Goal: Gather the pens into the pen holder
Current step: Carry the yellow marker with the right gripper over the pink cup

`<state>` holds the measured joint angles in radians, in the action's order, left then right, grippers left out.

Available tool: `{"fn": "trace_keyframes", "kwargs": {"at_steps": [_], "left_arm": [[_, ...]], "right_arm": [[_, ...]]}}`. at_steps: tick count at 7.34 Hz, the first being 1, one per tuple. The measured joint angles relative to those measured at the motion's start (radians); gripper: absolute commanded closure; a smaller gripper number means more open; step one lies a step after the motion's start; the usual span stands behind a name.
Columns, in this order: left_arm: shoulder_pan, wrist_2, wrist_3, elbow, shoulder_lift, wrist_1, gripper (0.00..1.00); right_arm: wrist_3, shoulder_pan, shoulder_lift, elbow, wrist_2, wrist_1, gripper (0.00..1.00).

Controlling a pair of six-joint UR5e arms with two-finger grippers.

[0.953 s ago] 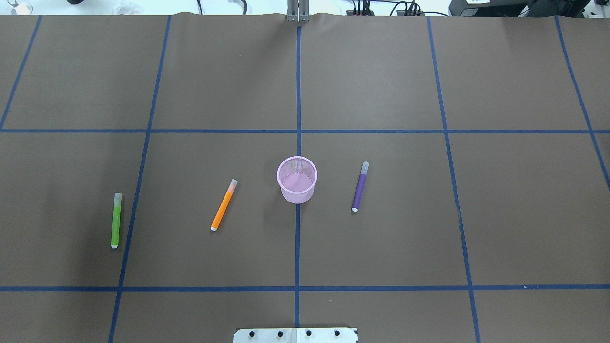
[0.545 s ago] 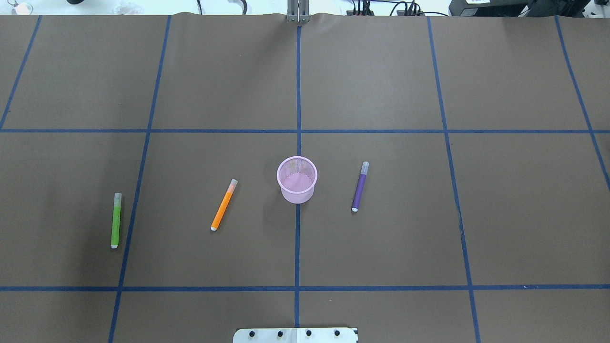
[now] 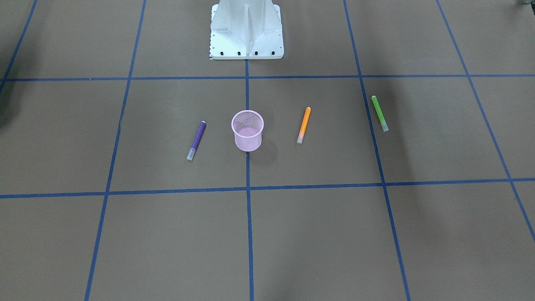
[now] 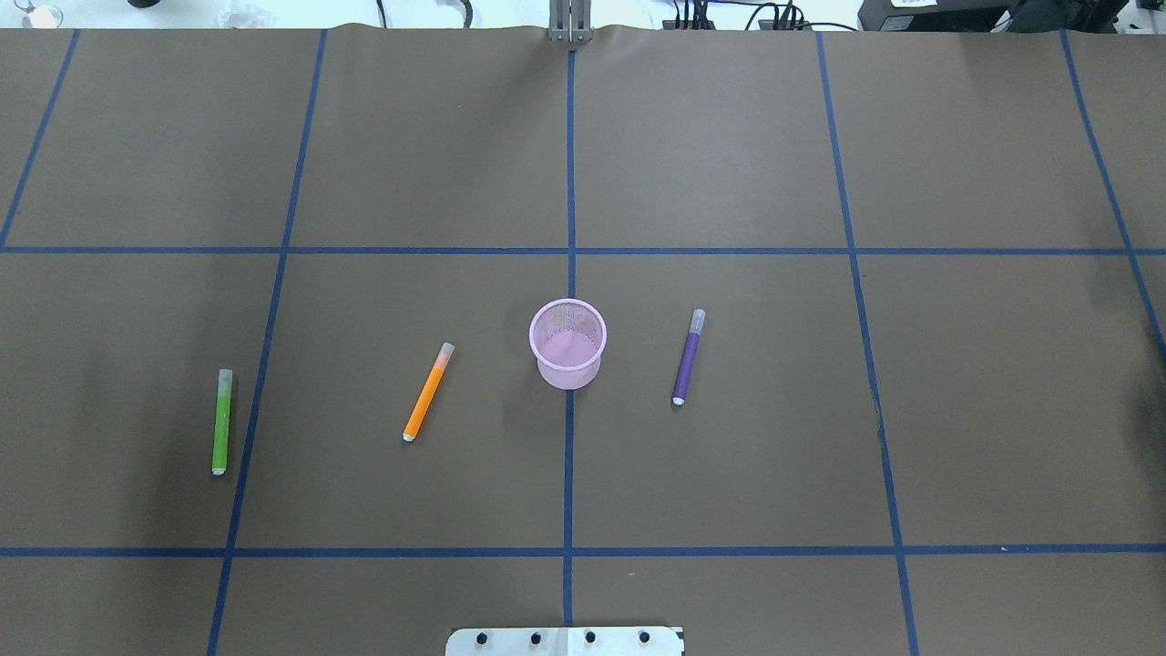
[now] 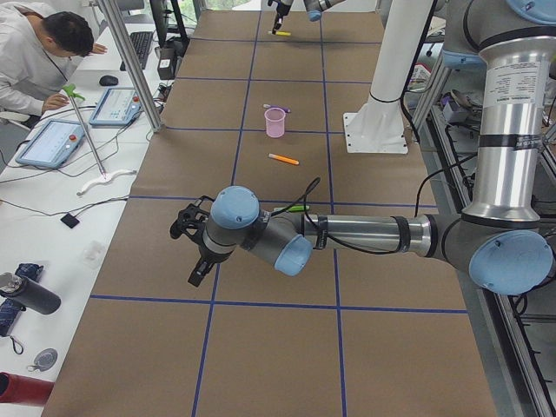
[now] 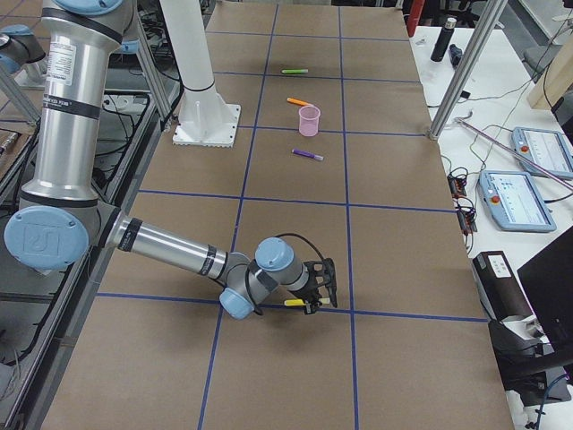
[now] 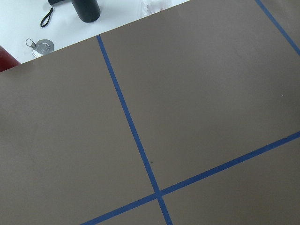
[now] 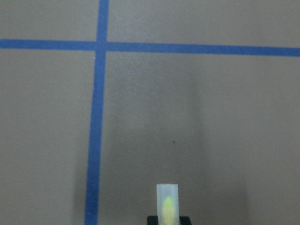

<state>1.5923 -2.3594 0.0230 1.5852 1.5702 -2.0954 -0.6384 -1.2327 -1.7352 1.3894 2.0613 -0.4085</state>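
Observation:
The pink mesh pen holder [image 4: 567, 343] stands upright mid-table, with nothing visible inside; it also shows in the front view [image 3: 247, 130]. The orange pen [image 4: 427, 392] and green pen [image 4: 221, 421] lie to its left, the purple pen [image 4: 688, 356] to its right. My right gripper [image 6: 313, 291] is low over the table far off to the right, shut on a yellow pen [image 8: 167, 204] whose whitish cap sticks out. My left gripper [image 5: 195, 269] hovers far off to the left; it is open. Neither gripper shows in the overhead view.
The white robot base [image 3: 246, 29] stands at the table's near edge. A person [image 5: 39, 52] sits at a side bench with tablets. A dark bottle [image 7: 86, 8] and a keyring lie beyond the table's far edge, at the left. Blue tape lines grid the brown table.
The pens and the holder have not moved. A faint shadow has appeared at the right edge of the overhead view.

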Motion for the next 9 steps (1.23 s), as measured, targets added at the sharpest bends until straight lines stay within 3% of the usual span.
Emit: {"fn": "trace_keyframes", "kwargs": {"at_steps": [2,6,7,8,9], "left_arm": [[0.0,0.0,0.0,0.0,0.001,0.0,0.0],[0.0,0.0,0.0,0.001,0.003,0.0,0.0],[0.0,0.0,0.0,0.002,0.003,0.0,0.0],[-0.001,0.0,0.0,0.002,0.003,0.0,0.0],[-0.001,0.0,0.0,-0.001,0.003,0.0,0.0]], "right_arm": [[-0.001,0.023,0.101,0.065,0.01,0.07,1.0],[-0.03,0.242,0.348,0.079,0.005,0.226,1.0],[-0.043,0.317,0.415,0.081,-0.032,0.255,1.0],[-0.067,0.414,0.476,0.082,-0.135,0.268,1.0],[-0.087,0.527,0.53,0.083,-0.309,0.273,1.0]]}}
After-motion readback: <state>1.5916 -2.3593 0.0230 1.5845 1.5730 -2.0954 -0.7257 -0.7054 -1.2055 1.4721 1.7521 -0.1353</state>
